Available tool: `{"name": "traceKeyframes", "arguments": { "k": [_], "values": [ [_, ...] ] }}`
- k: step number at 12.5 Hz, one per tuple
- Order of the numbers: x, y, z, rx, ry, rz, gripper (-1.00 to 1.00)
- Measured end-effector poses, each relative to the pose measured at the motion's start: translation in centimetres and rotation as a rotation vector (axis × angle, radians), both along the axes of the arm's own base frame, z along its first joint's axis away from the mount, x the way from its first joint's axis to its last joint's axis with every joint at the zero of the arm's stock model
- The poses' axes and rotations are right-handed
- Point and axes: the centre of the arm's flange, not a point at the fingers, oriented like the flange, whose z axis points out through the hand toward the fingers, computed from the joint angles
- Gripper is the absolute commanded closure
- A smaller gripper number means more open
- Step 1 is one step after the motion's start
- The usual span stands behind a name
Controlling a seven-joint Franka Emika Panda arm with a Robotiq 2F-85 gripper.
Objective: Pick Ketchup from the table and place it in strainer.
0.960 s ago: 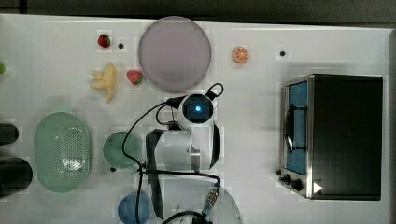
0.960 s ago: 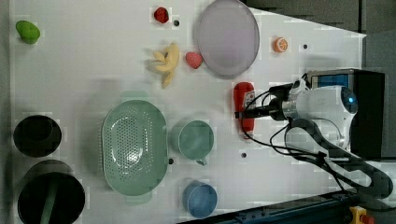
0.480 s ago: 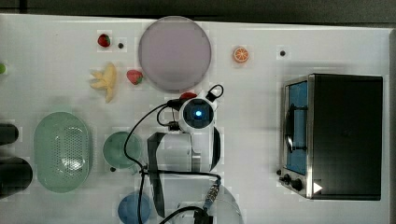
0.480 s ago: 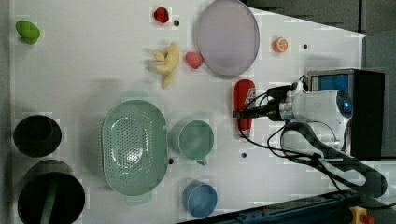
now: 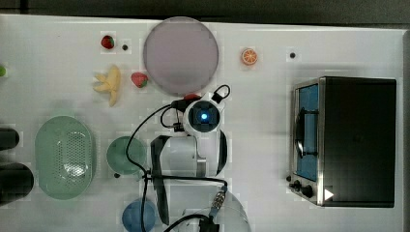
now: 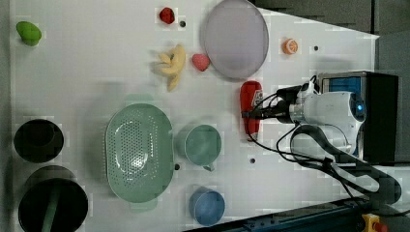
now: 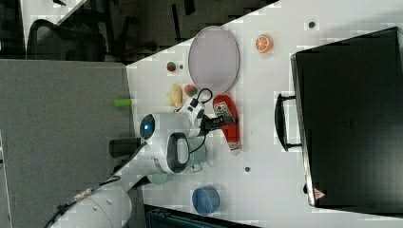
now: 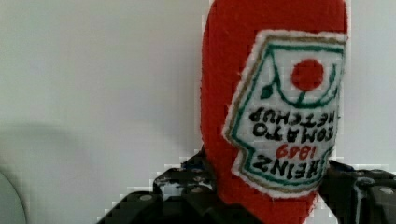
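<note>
Ketchup (image 6: 250,110) is seen lying on the table (image 6: 96,63), straddled by the gripper (image 8: 271,196), its 2 fingers closed on it from either side.

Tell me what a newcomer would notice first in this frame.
The ketchup, lying on the table just below the lilac plate in the left view, with the pincer straddling its middle. The mint strainer sits empty toward the left view's left, beyond a green cup.
</note>
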Motion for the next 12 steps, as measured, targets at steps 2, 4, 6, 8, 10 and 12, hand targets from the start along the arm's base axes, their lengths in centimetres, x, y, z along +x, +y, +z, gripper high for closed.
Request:
{"name": "traceKeyframes", "arguments": {
  "k": [2, 4, 6, 8, 10, 12],
  "values": [
    [0.0, 0.2, 1.0, -0.006, 0.0, 0.006, -0.23],
    [-0.1, 0.1, 2.7, -0.014, 0.033, 0.009, -0.23],
    [-0.2, 0.3, 5.8, -0.027, 0.059, 0.02, -0.23],
    [-0.3, 0.7, 10.8, -0.046, 0.073, 0.03, -0.23],
    [-0.3, 1.6, 17.4, -0.068, 0.047, 0.034, -0.23],
    [-0.2, 3.1, 24.1, -0.09, 0.003, 0.014, -0.23]
  ]
}}
